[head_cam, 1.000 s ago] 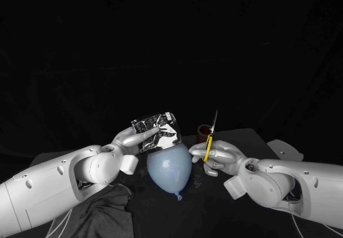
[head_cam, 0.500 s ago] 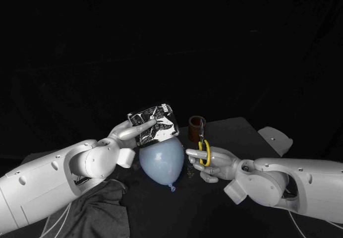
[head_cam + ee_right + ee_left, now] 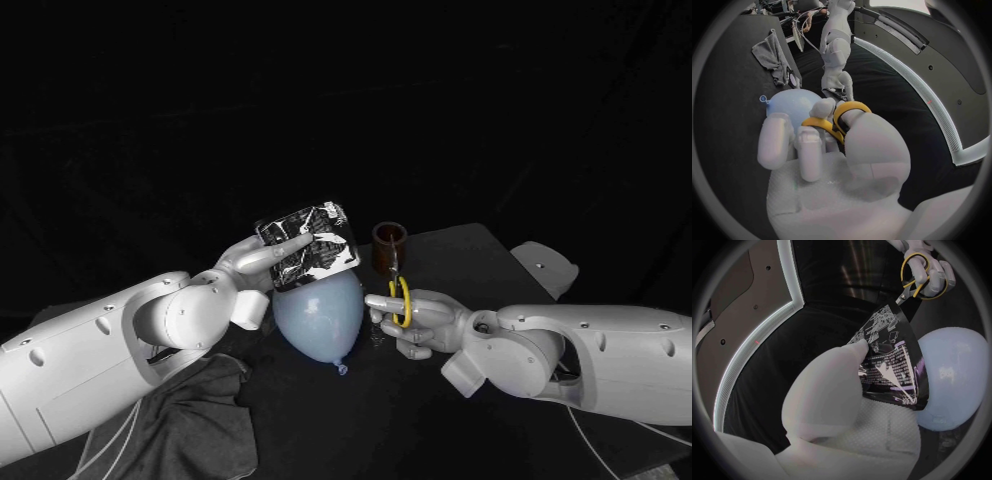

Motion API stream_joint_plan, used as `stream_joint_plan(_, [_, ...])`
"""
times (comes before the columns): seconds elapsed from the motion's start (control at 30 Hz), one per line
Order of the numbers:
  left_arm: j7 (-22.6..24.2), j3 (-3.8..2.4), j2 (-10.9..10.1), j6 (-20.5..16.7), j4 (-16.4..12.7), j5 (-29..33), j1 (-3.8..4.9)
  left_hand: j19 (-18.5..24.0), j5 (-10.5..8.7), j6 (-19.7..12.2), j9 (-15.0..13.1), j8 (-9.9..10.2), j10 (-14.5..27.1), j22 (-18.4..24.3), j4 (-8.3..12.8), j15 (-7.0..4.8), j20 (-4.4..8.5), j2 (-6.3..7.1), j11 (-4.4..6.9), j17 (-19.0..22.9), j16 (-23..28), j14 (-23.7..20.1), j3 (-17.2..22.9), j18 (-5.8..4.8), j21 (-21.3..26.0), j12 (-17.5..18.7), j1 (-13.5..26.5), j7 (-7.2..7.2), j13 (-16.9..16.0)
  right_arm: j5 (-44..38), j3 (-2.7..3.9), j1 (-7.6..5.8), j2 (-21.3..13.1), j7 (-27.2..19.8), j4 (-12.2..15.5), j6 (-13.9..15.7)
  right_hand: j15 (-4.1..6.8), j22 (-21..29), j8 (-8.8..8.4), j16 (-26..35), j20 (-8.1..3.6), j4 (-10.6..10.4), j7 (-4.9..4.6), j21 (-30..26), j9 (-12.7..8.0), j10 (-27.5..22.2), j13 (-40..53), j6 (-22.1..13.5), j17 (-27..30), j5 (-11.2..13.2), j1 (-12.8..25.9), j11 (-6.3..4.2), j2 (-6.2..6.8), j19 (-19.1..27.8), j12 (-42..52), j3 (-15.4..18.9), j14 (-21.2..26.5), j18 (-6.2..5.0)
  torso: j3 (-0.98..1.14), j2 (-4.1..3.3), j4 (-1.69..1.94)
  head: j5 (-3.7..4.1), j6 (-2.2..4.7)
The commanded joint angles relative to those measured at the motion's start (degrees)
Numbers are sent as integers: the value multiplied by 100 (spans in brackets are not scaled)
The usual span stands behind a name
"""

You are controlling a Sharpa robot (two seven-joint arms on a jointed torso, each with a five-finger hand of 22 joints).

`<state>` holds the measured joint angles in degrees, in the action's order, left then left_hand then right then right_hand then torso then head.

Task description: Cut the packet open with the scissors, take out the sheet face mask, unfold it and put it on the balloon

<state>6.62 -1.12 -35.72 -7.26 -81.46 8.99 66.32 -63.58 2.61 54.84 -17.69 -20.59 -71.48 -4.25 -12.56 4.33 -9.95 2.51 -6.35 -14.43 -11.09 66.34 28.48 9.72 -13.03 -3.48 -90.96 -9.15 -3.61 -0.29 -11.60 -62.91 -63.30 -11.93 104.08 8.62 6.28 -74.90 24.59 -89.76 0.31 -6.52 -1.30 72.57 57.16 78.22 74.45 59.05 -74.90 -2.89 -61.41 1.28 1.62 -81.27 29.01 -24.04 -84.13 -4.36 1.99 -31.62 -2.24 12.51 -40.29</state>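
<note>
Left hand point(image 3: 839, 410) fingers point(image 3: 845, 367) hold the packet point(image 3: 892, 365), scissors point(image 3: 918, 275) in the right hand.

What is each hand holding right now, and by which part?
The left hand holds the packet by its lower left part. The right hand holds the scissors by the yellow handles, fingers through the loops.

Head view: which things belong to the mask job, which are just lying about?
Job: glossy black printed packet in left hand; yellow-handled scissors in right hand; pale blue balloon.
Lying about: brown upright tube; crumpled dark grey cloth.
</note>
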Motion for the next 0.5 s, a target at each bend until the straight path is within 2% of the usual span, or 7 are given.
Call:
stream_joint_plan(0.03, [-202,-9,42,250,4,38,21,-40,19,-14,-672,-13,-18,8,15,-11,10,-36,2,-10,-3,41,39,78,-15,-10,-3,-37,-4,-14,2,5,3,-102,7,-343,-83,-583,-283,-14,35,4,-87,-107,-170,1178,1555,-227,-1475,14,77,-341,285,37,6099,100,-580,39,-5,-5,4,22,-3])
stream_joint_plan(0.13, [-222,-9,69,265,23,37,26,-40,19,-16,-675,-14,-18,8,17,-10,10,-34,1,-11,-2,41,45,78,-15,-10,3,-39,-4,-41,2,5,-3,-179,24,-241,-180,-270,-663,139,127,15,-199,-768,-462,1162,1527,-206,-1004,14,63,-228,532,388,6055,221,-466,-90,-7,-3,11,35,9])
stream_joint_plan(0.2, [-231,-10,92,270,40,37,28,-40,19,-16,-675,-14,-18,8,17,-10,10,-34,1,-11,-2,41,45,78,-15,-10,3,-39,-4,-58,1,6,-6,-230,47,-136,-206,-213,-809,177,166,11,-219,-891,-586,1043,1315,-162,-916,13,44,-187,572,455,5715,261,-443,-112,-7,-1,13,23,19])
stream_joint_plan(0.23, [-235,-11,102,273,46,38,29,-41,19,-18,-677,-15,-17,9,19,-10,10,-31,0,-12,-1,42,49,78,-15,-10,7,-39,-4,-64,1,6,-8,-255,61,-75,-243,-46,-980,335,196,6,-287,-1231,-722,881,1008,-169,-532,-3,41,-195,654,626,5222,334,-341,-180,-5,-3,13,18,31])
stream_joint_plan(0.33, [-256,-12,130,284,62,38,34,-43,19,-19,-682,-16,-17,9,22,-10,10,-30,0,-14,-1,44,57,78,-15,-10,13,-41,-4,-87,0,8,-20,-340,117,133,-306,251,-1385,710,262,19,-366,-1797,-1086,284,-361,-204,199,4,-52,-105,706,867,3076,441,-171,-280,-1,-10,13,16,40])
stream_joint_plan(0.4, [-269,-12,140,290,66,38,37,-43,19,-20,-682,-17,-17,9,22,-10,10,-29,-1,-14,-1,45,58,78,-15,-10,14,-42,-4,-115,0,9,-36,-371,150,199,-311,316,-1510,787,280,41,-383,-1909,-1217,238,-683,-173,313,5,-103,-90,729,890,2607,503,-162,-295,2,-15,9,14,43])
stream_joint_plan(0.5, [-283,-13,147,291,72,39,42,-44,20,-20,-683,-17,-17,9,23,-10,11,-28,-1,-14,-1,45,60,78,-15,-10,16,-42,-4,-166,-1,10,-66,-415,205,282,-358,395,-1673,817,319,10,-438,-2058,-1359,-601,-2242,-217,332,23,-99,-17,771,938,172,627,-161,-304,3,-20,13,16,48])
